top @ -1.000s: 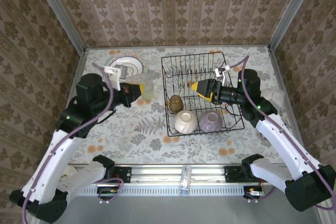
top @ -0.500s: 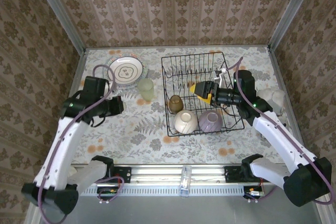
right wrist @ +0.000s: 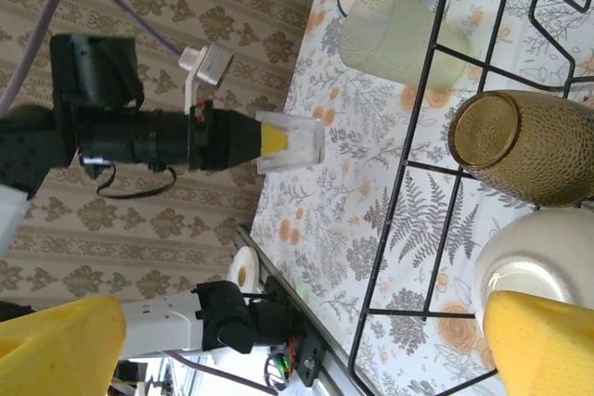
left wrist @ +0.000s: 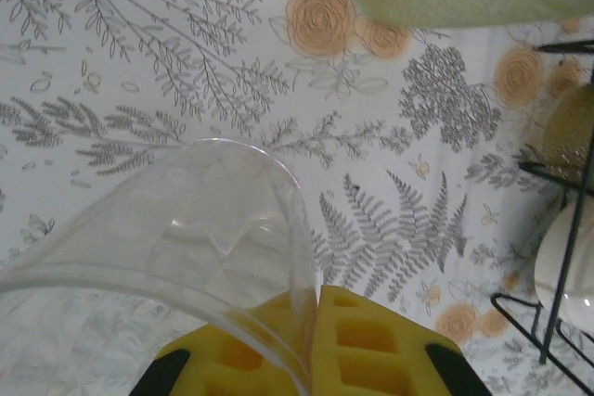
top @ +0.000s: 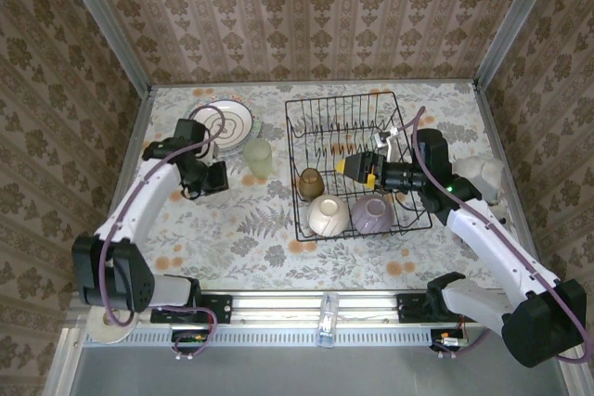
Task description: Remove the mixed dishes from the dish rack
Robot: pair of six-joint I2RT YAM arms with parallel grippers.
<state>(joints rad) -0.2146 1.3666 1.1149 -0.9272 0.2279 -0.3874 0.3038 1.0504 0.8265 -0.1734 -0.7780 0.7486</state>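
I find the left fingers (left wrist: 371, 350) pressed together on the wall of the glass (left wrist: 186, 229), one finger inside the rim and one outside. They hold the glass over the flowered surface (top: 251, 229), left of the rack (top: 327, 127) and near the green cup (top: 258, 159). I cannot tell whether the glass touches the surface. The green cup stands on the surface between the left arm and the rack, and a patterned plate (top: 227, 121) lies just behind it, towards the far left corner. On the right wrist view I see the right fingers (right wrist: 538, 345) spread wide with nothing between them. From above they sit over the middle of the rack and point left towards the amber cup (top: 311, 183). That cup sits inside the rack by its left wall. Just in front of it, at the near end of the rack, the cream bowl (top: 327, 215) and the lilac bowl (top: 373, 214) lie side by side, cream on the left. The far half of the rack shows bare tines.
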